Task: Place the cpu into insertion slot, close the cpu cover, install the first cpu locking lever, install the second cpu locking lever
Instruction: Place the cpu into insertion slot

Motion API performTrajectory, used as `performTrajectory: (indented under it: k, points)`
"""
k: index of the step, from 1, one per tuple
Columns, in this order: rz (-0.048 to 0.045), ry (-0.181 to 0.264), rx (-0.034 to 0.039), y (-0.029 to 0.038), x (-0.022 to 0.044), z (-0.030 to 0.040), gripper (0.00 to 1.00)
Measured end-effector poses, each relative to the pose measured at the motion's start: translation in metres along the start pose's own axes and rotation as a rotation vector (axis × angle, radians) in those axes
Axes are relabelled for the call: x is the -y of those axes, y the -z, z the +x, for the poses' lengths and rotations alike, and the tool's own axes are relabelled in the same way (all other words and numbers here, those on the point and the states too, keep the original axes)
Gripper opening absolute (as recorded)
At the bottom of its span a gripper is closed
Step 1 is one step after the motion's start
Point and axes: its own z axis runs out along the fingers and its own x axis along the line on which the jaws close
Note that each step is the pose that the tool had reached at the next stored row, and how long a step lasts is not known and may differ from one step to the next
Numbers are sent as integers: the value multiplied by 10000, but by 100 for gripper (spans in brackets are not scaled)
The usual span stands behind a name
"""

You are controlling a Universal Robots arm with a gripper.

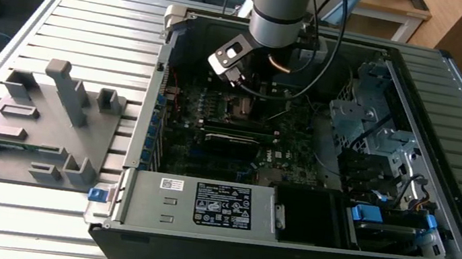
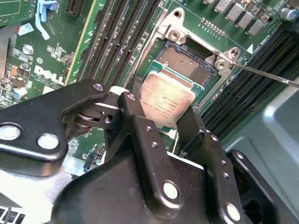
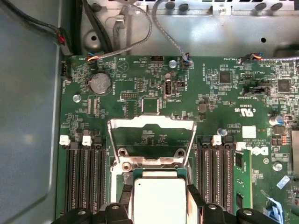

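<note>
My gripper [image 2: 166,100] is shut on the cpu [image 2: 164,95], a small square chip with a dull silver top, its black fingers [image 2: 136,109] pressing on two opposite edges. The chip hangs tilted just over the near part of the insertion slot [image 2: 186,63], whose dark pin field still shows beyond it. In the first wrist view the cpu [image 3: 159,205] sits between the fingertips [image 3: 126,193], and the cpu cover [image 3: 149,122], a silver frame with a cut-out middle, stands swung open behind the socket. A thin metal locking lever [image 2: 266,75] sticks out beside the slot. In the exterior view the gripper [image 1: 239,84] is inside the computer case.
Long black memory slots [image 2: 117,37] flank the socket on both sides. The open computer case [image 1: 287,246] lies on a slatted metal table, with a drive cage [image 1: 368,121] at the exterior view's right. A grey fixture block [image 1: 42,123] stands at the exterior view's left.
</note>
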Motion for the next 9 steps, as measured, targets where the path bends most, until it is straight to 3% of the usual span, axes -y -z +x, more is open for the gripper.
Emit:
performTrajectory:
  k: [9]
  points:
    - [1,2,1,-25,55,43,54]
